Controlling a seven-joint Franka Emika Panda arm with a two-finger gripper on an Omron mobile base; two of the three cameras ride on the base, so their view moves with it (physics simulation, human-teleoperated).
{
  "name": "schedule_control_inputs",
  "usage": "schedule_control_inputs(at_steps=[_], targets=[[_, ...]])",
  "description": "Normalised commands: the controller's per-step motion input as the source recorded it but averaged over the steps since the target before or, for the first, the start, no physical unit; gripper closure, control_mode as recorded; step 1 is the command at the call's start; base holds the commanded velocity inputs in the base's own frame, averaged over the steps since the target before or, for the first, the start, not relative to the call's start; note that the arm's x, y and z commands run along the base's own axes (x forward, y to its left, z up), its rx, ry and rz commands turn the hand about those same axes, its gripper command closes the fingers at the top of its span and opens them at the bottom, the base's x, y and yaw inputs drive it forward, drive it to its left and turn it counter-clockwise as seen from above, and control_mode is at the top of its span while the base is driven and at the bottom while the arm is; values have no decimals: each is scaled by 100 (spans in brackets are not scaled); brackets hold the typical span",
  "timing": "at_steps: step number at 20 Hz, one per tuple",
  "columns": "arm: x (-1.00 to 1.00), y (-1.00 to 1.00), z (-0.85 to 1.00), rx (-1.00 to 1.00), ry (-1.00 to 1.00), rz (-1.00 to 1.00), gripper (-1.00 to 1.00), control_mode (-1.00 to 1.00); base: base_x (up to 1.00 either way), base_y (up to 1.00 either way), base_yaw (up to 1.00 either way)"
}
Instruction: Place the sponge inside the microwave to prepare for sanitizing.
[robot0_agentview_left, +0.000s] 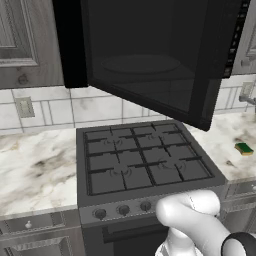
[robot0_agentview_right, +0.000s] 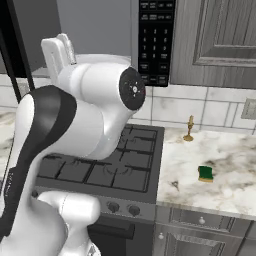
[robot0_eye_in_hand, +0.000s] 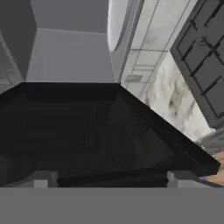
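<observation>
The sponge (robot0_agentview_left: 244, 148), yellow with a green top, lies flat on the marble counter right of the stove; it is also in the right base view (robot0_agentview_right: 205, 173). The black microwave (robot0_agentview_left: 75, 45) hangs above the stove with its dark glass door (robot0_agentview_left: 150, 60) swung out over the burners. Its keypad (robot0_agentview_right: 155, 40) faces the right base camera. My gripper (robot0_eye_in_hand: 107, 181) is open, with nothing between its widely spread tips. It is up beside the open door (robot0_eye_in_hand: 109, 131), far from the sponge. Past the door are the grey interior (robot0_eye_in_hand: 70, 52) and the white turntable plate (robot0_eye_in_hand: 116, 22).
The black gas stove (robot0_agentview_left: 142, 157) with its knob row sits under the microwave. A slim brass stand (robot0_agentview_right: 189, 129) stands at the wall behind the sponge. Grey cabinets (robot0_agentview_right: 220, 40) flank the microwave. Marble counter (robot0_agentview_left: 35, 165) extends left of the stove.
</observation>
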Motion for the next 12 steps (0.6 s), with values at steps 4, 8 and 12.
schedule_control_inputs(at_steps=[4, 8, 12], targets=[[30, 2, 0, 12, 10, 27, -100, -100, 0, 0, 0], [34, 8, 0, 11, 1, 27, -100, -100, 0, 0, 0], [35, 19, 0, 9, 0, 25, -100, -100, 0, 0, 0]])
